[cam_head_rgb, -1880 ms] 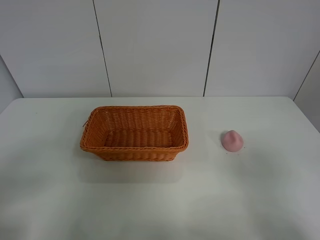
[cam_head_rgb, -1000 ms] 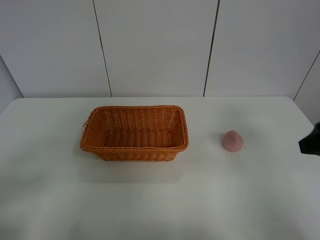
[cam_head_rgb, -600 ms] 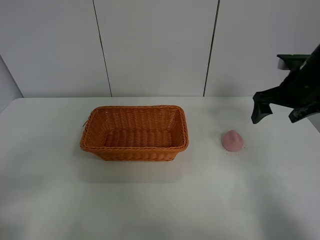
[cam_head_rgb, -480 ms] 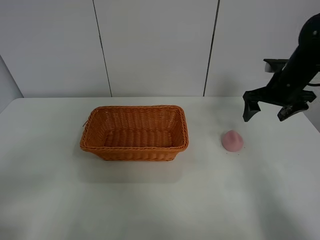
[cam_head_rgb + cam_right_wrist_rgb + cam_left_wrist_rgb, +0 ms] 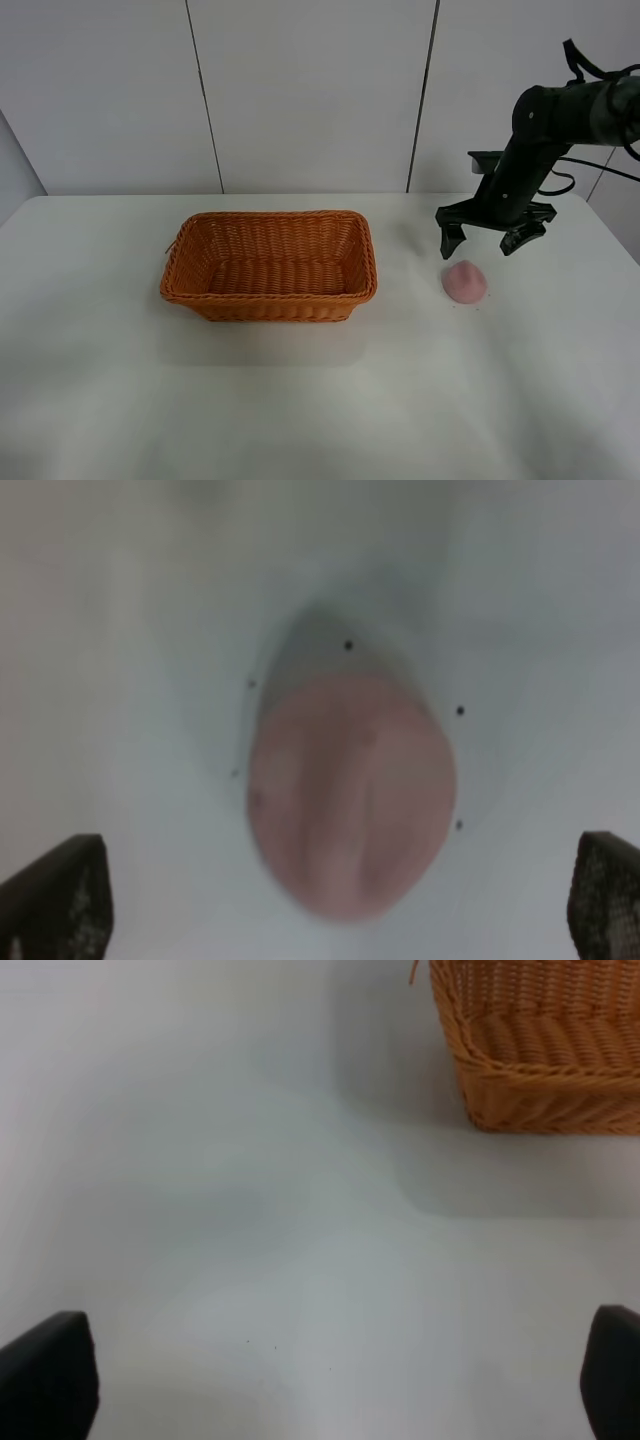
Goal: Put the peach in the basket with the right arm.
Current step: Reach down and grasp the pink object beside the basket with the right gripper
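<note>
Your small matte pink peach point(image 5: 465, 281) sits on the white table point(image 5: 300, 410), to the right of the rectangular orange-brown woven wicker basket point(image 5: 270, 303) and well apart from it, with a strip of bare tabletop between the fruit and the basket's right-hand rolled rim. The peach touches nothing but the table; a few tiny dark specks dot the surface around it.

The black jointed right arm point(image 5: 540, 125) reaches in from the right, and the right gripper point(image 5: 479, 246) hangs just above and behind the peach. Its two fingers are spread wide and grip nothing. In the right wrist view the fingertips point(image 5: 55, 900) sit at the two outer corners, the peach lies centred between them, and there is clear table on either side of the fruit.

The right-hand edge of the table runs well away from the peach, and the back edge meets the white panelled wall point(image 5: 310, 90) close behind the arm. In front of the peach and the basket the tabletop is open.

Your left gripper point(image 5: 328, 1375) is out of the high view. Its wrist view shows its fingers far apart, empty, over bare table, with a corner of the basket ahead.
</note>
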Robot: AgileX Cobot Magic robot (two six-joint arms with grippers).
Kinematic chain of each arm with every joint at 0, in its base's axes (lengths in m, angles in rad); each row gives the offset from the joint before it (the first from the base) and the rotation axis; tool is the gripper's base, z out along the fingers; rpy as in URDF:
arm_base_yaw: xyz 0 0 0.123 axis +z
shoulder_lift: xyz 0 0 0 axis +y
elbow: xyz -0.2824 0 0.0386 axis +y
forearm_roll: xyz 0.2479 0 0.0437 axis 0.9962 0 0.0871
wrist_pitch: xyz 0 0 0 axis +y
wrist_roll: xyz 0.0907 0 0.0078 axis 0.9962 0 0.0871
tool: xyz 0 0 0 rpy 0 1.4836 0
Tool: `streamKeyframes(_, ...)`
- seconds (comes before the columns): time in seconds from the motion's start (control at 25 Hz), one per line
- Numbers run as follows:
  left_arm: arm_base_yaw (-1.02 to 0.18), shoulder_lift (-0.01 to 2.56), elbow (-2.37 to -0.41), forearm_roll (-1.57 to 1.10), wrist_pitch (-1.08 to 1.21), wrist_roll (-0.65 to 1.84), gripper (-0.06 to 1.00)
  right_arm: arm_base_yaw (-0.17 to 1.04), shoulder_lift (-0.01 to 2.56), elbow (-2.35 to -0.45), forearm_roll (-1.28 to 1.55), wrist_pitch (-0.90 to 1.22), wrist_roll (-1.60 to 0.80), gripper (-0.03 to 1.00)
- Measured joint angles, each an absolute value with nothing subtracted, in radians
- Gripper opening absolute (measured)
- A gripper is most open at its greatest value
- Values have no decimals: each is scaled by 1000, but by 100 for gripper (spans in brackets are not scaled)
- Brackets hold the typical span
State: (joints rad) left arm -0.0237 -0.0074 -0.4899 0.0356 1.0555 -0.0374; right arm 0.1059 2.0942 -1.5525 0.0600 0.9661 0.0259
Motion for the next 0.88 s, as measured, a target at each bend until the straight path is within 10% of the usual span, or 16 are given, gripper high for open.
streamKeyframes(0.88,-24,-7,-490,36,1055,-37,99,106,2215,-1553,39,929,45,67)
